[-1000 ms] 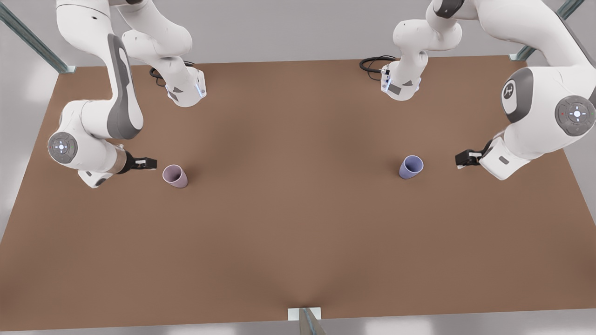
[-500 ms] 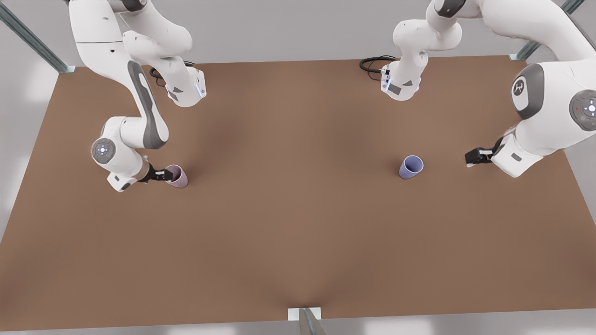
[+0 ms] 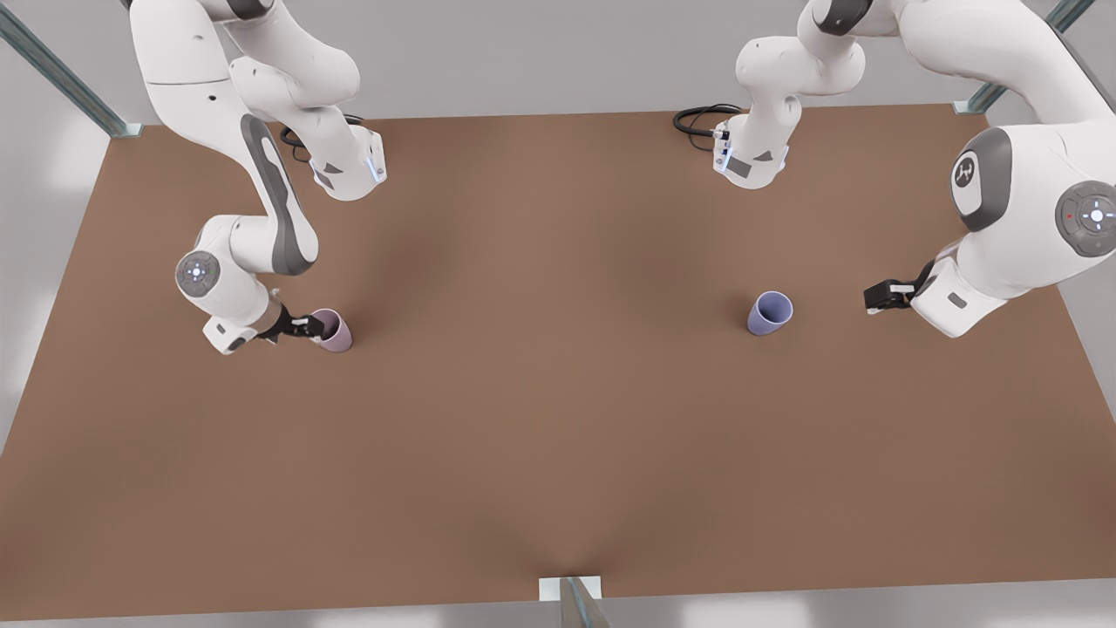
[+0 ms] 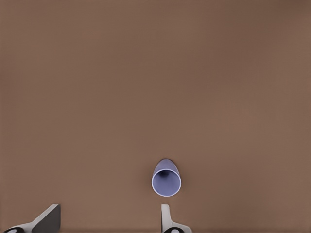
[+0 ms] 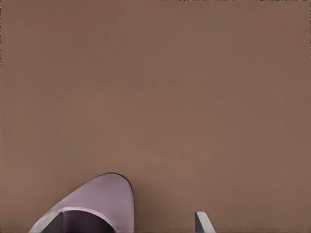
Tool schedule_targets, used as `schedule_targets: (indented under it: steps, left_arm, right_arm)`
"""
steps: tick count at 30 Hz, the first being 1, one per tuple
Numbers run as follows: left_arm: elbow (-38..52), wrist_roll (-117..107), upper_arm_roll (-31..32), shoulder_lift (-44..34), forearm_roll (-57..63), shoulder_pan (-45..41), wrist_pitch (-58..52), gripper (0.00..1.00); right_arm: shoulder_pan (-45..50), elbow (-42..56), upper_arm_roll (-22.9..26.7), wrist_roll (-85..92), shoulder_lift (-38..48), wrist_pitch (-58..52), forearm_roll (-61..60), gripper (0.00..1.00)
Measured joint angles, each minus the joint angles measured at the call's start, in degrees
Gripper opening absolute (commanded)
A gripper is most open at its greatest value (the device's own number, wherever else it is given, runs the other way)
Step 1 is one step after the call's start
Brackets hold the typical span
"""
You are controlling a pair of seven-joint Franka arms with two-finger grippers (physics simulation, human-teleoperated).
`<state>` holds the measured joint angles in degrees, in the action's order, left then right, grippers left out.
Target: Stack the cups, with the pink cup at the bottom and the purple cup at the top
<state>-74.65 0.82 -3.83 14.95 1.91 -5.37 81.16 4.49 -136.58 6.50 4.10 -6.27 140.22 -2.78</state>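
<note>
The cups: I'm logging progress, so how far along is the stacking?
Nothing is stacked: the pink cup and purple cup stand far apart on the table. In hand: the right gripper, open, is at the pink cup. The left gripper, open, waits short of the purple cup. Grasping, moving and stacking remain.

A plain brown table (image 3: 558, 419) carries two cups standing upright and well apart. The pink cup (image 3: 335, 331) stands toward the front view's left, the purple cup (image 3: 769, 313) toward its right. Black cables (image 3: 697, 119) lie at the far edge.
</note>
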Motion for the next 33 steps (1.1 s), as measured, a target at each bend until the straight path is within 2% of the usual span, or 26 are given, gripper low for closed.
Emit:
schedule_targets:
  steps: [10, 17, 22, 24, 26, 27, 28, 29, 30, 33]
  left_arm:
    - [-0.1, 0.1, 0.0, 0.0, 0.0, 0.0, -0.1, 1.00]
    - [-0.2, 0.1, -0.1, 0.5, 0.0, 0.0, -0.1, 1.00]
    - [-0.2, 0.2, -0.1, 0.7, 0.0, 0.1, 0.0, 1.00]
    - [-0.2, 0.2, -0.1, 0.7, 0.0, 0.1, 0.0, 1.00]
    - [-0.2, 0.2, -0.1, 0.7, 0.0, 0.1, 0.0, 1.00]
    - [-0.2, 0.2, -0.2, 0.7, 0.0, 0.1, 0.0, 1.00]
    - [-0.2, 0.2, -0.2, 0.7, 0.0, 0.1, 0.0, 1.00]
    - [-0.2, 0.2, -0.2, 0.7, 0.0, 0.1, 0.1, 1.00]
    - [-0.2, 0.2, -0.2, 0.7, 0.0, 0.1, 0.1, 1.00]
    - [-0.2, 0.2, -0.2, 0.7, 0.0, 0.1, 0.1, 1.00]
  right_arm:
    - [-0.1, -3.0, 0.0, 0.6, 1.4, 0.6, 0.0, 1.00]
    - [-0.2, -4.4, 0.0, 1.3, -1.2, 1.3, 0.0, 1.00]
    - [-0.1, -4.9, 0.0, 1.8, -3.4, 3.3, 0.0, 0.68]
    - [-0.1, -4.8, 0.0, 2.0, -3.6, 3.9, 0.0, 0.68]
    - [-0.1, -4.8, 0.0, 2.2, -3.7, 4.4, 0.0, 0.56]
    - [0.0, -4.8, 0.0, 2.3, -3.7, 4.6, 0.0, 0.56]
    - [0.0, -4.8, 0.0, 2.4, -3.8, 4.7, -0.1, 0.51]
    - [0.0, -4.8, -0.1, 2.4, -3.8, 4.8, -0.1, 0.40]
    - [0.1, -4.7, -0.1, 2.5, -3.8, 4.9, -0.1, 0.23]
    - [0.1, -4.7, -0.1, 3.1, -3.7, 5.1, -0.5, 0.21]
